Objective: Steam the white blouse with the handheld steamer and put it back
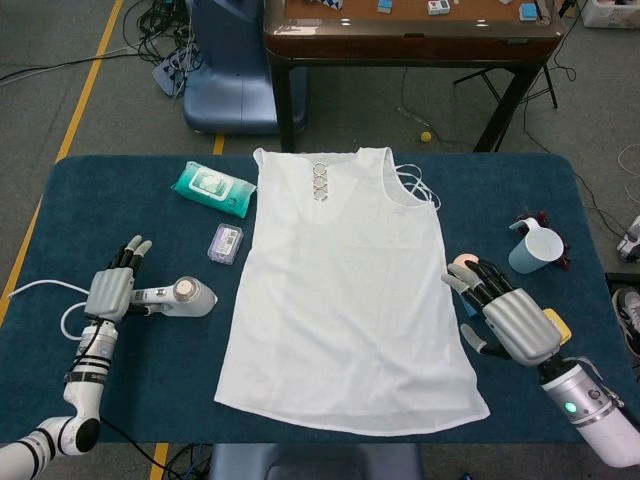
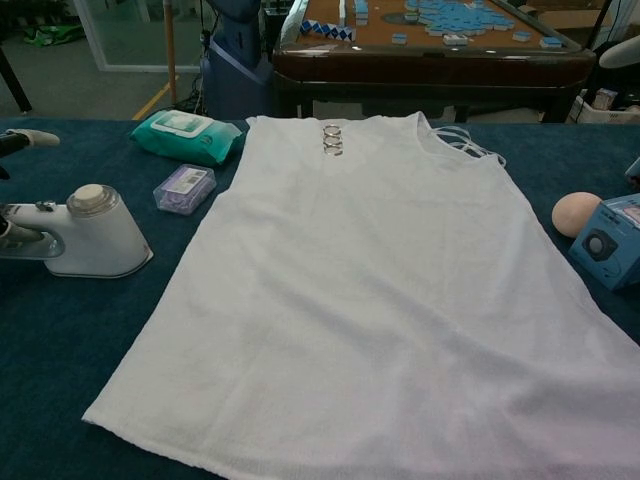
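In the head view, the white blouse (image 1: 345, 290) lies flat mid-frame on the worktop (image 1: 140, 200). At lower left the left hand (image 1: 112, 291), fingers spread, sits by the handheld steamer (image 1: 182, 296). At lower right the right hand (image 1: 508, 318) is spread, empty. In the chest view, the steamer (image 2: 85, 234) stands at left beside the blouse (image 2: 380, 290).

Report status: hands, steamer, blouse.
Left hand open, fingers spread beside the handheld steamer; steamer resting on the table. Right hand open, past the white blouse side edge. Blouse flat, nothing on it.

Blouse (image 1: 345, 290) mid-table; steamer (image 1: 185, 296) left of it; mug (image 1: 536, 250) far right.
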You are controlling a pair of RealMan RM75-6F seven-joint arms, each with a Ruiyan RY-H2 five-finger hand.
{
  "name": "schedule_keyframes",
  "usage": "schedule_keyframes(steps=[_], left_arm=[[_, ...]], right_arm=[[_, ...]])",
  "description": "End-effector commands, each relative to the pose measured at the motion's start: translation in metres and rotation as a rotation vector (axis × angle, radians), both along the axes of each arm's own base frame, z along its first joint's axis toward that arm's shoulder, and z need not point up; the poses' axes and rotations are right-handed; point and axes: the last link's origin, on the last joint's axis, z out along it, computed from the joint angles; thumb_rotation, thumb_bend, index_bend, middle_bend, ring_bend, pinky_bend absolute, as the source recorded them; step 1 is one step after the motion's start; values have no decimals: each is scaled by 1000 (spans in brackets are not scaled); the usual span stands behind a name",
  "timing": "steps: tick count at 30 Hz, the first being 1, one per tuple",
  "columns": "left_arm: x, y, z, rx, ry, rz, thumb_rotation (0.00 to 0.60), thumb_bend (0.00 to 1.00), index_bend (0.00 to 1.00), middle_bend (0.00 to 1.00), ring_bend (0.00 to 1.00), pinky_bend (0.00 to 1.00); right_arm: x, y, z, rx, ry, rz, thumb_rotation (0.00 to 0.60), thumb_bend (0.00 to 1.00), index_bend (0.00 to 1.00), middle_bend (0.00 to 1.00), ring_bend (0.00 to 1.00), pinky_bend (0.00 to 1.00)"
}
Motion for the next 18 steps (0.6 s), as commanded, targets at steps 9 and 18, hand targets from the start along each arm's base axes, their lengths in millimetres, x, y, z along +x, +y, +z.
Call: schedule_keyframes(steps=[9,18], left_arm=[[-6,-51,46,114,-44,24,600,58,0,27,13,171],[-13,-107,74,213,-9,21,600,58,39,94,72,171]], right_arm=[[-43,4,2,-56,-20,-144,600,456,0,80,0,21],[-61,12,-1,-151,9,-170,600,456,0,118,0,21]])
